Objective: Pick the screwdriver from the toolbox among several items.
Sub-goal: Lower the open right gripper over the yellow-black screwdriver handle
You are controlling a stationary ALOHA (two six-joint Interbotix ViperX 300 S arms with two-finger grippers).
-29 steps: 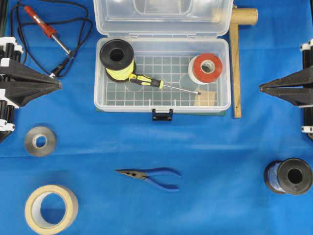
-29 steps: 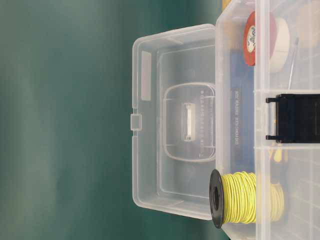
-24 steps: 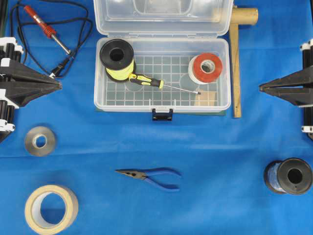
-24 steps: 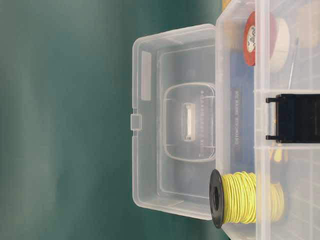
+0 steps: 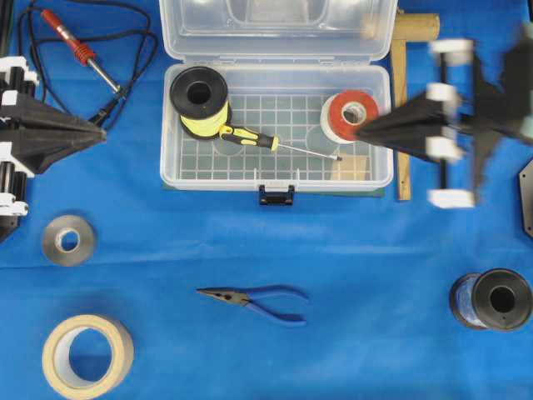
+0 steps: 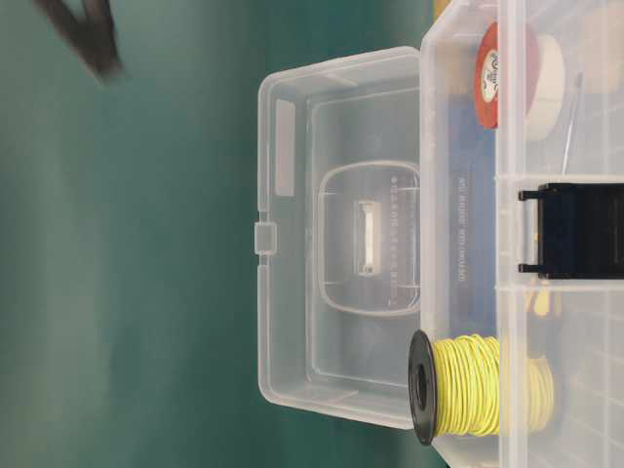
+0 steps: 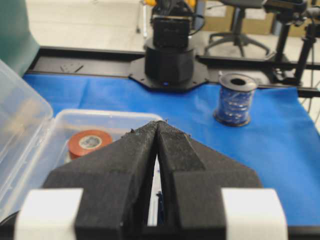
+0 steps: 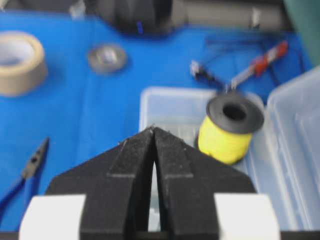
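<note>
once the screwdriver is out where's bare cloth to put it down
Bare cloth lies in front of the toolbox, between its latch and the pliers, and right of the pliers toward the blue spool. The left side is crowded: soldering iron, tape rolls.

clear translucent plastic toolbox [image 5: 171, 125]: see-through, pale grid on floor, black front latch
small screwdriver [image 5: 250, 138]: yellow-and-black handle, silver shaft
wire spool [image 5: 200, 102]: yellow winding, black flanges
tape roll in the box [image 5: 351, 115]: red face, white side
needle-nose pliers [image 5: 258, 297]: blue handles, dark jaws
soldering iron [image 5: 73, 43]: red handle, black cord
table cloth [image 5: 358, 275]: plain blue
</note>
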